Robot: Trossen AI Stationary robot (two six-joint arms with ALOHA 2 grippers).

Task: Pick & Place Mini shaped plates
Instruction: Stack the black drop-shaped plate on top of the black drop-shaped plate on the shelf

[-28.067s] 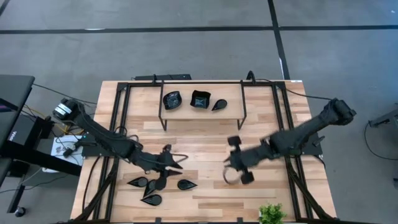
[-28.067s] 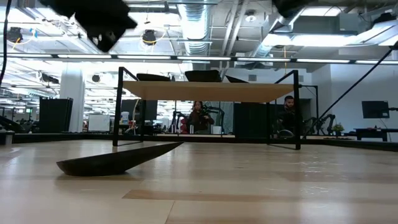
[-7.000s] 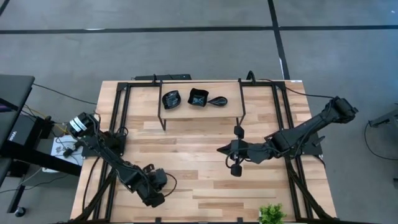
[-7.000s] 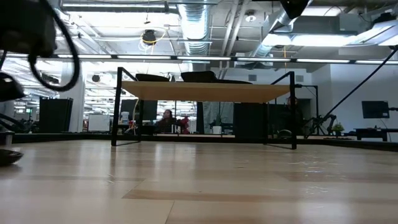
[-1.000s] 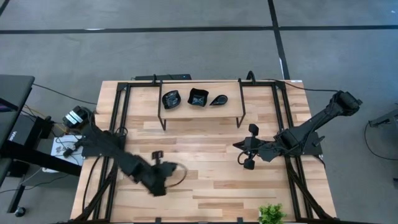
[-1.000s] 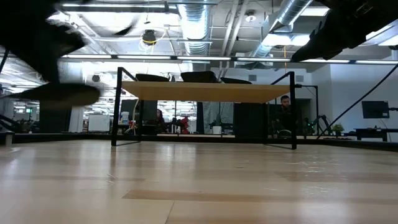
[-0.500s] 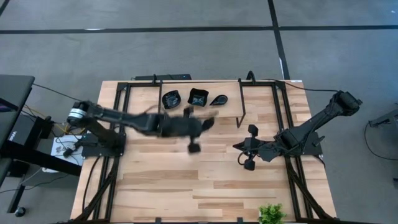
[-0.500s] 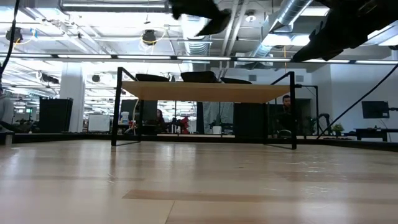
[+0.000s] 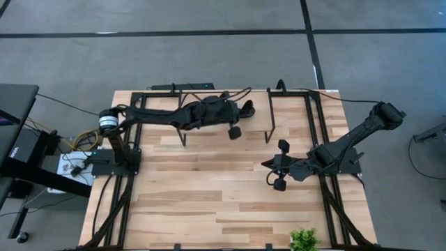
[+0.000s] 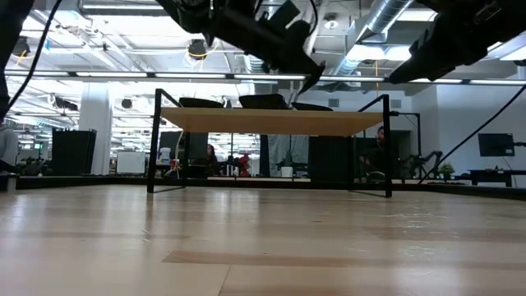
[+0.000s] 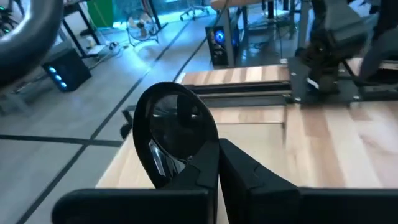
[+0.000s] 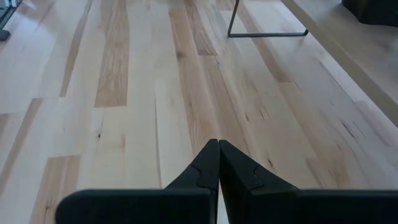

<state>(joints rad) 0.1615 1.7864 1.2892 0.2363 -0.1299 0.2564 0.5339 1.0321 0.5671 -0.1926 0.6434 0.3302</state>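
The left gripper (image 9: 245, 109) reaches over the raised shelf (image 9: 261, 111) at the far side of the surface (image 9: 209, 188), its fingers (image 11: 205, 171) clenched on a teardrop plate (image 11: 174, 134) — the wrist view shows the glossy black dish pinched at its rim and standing up past the fingertips. From above, the arm lies across most of the shelf, so the gripper sits over the shelf's right part, near the right-hand leg frame (image 9: 270, 115). The low view shows other dark plates (image 10: 267, 100) resting on the shelf top, under the arm; how many cannot be told.

The right gripper (image 9: 266, 172) hangs over the right half of the surface, well apart from the shelf and from the left arm, its fingers (image 12: 217, 163) pressed together on nothing. Bare wood lies ahead of it, with one shelf leg (image 12: 267, 31) farther off.

The whole middle and near part of the surface is open wood — wide room between the two arms. Black rails (image 9: 136, 167) run along both side edges. A small green plant (image 9: 304, 240) stands at the near edge, right of centre, well apart from both grippers.
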